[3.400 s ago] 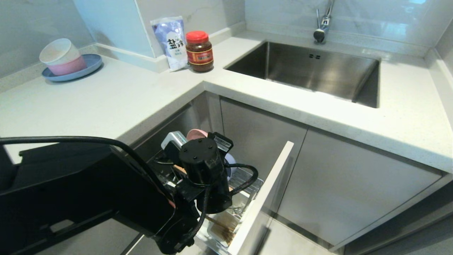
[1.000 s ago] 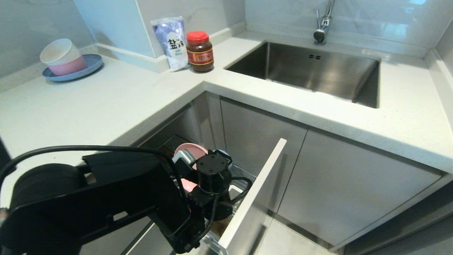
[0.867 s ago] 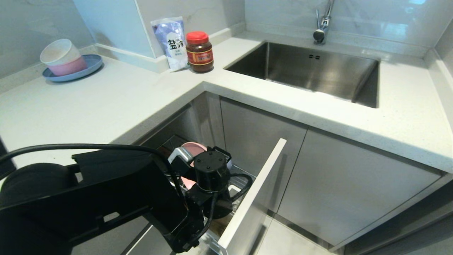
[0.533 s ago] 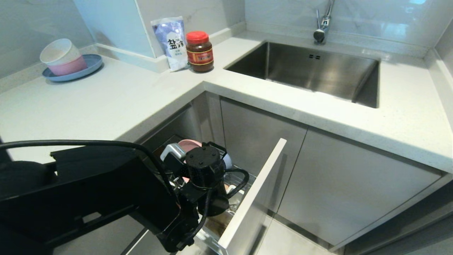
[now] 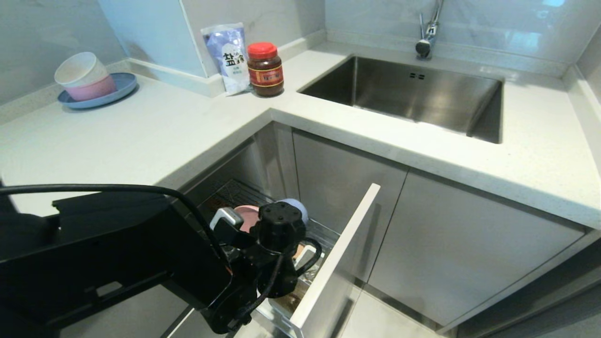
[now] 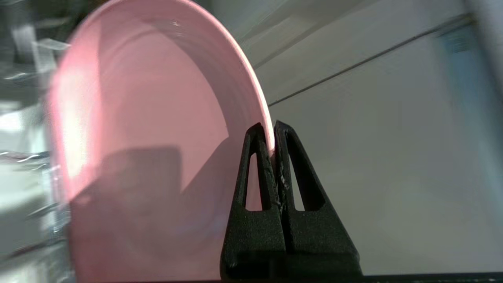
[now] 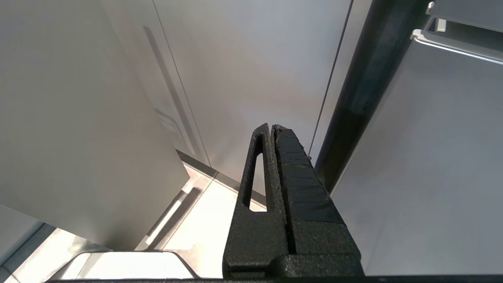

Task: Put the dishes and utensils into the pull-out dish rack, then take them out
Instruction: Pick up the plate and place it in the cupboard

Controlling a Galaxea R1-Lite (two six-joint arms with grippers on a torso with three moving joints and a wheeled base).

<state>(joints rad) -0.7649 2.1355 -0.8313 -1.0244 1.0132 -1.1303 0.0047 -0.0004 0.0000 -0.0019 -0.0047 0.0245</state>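
Note:
My left gripper (image 6: 271,135) is shut on the rim of the large pink plate (image 6: 149,137), which stands on edge. In the head view the left wrist (image 5: 279,225) hangs low over the pull-out dish rack (image 5: 324,232). A slice of the pink plate (image 5: 246,217) shows beside it. The blue-grey bowl (image 5: 296,206) sits just behind the wrist in the rack. The rack's pale front panel (image 5: 338,263) stands pulled out. My wrist hides the utensils. My right gripper (image 7: 272,127) is shut on nothing, parked low by cabinet fronts.
On the counter (image 5: 141,136) at the far left, a blue plate (image 5: 117,91) carries stacked white and pink bowls. A salt bag (image 5: 228,56) and a red-lidded jar (image 5: 265,68) stand at the corner. The steel sink (image 5: 413,94) lies at the back right.
My left arm has sunk with the pink plate, which now sits lower among the rack's wires. The wrist has rolled. The blue-grey bowl now shows behind it.

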